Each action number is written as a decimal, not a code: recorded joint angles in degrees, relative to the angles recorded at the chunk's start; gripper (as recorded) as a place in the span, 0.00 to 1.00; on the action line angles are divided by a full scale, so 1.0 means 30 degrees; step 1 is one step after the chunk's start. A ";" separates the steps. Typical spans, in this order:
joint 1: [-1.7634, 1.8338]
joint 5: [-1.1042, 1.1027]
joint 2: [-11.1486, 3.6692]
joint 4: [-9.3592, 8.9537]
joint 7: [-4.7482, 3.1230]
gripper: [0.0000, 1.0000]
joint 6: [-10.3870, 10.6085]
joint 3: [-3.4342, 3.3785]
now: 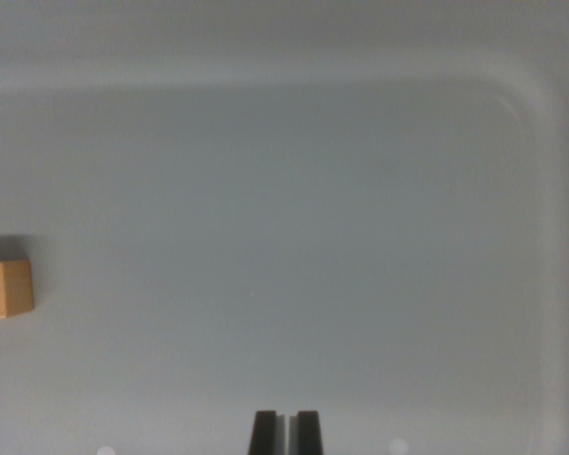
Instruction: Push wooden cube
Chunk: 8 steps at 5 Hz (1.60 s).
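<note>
Nearest you, the pincer (285,431): tips only at the bottom edge, jaws drawn nearly together with a thin slit between, holding nothing. Farther off, the cube (6,289): on the pale tray (512,114), cut off by the wrist view's left edge, well apart from the pincer, so you may judge the push not yet begun. No long axis; one vertical edge faces you.

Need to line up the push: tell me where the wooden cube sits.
The light-brown wooden cube lies at the wrist view's far left edge, on the pale grey tray, well left of the dark end effector at bottom centre.
</note>
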<state>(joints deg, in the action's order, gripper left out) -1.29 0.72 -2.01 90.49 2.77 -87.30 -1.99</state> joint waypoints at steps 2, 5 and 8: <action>0.0000 0.0000 0.0000 0.0000 0.0000 0.00 0.0000 0.0000; 0.0118 -0.0030 -0.0164 -0.0151 0.0161 0.00 0.0273 -0.0073; 0.0266 -0.0068 -0.0370 -0.0341 0.0363 0.00 0.0617 -0.0164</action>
<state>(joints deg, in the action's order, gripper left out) -0.49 0.52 -3.12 89.46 3.86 -85.45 -2.48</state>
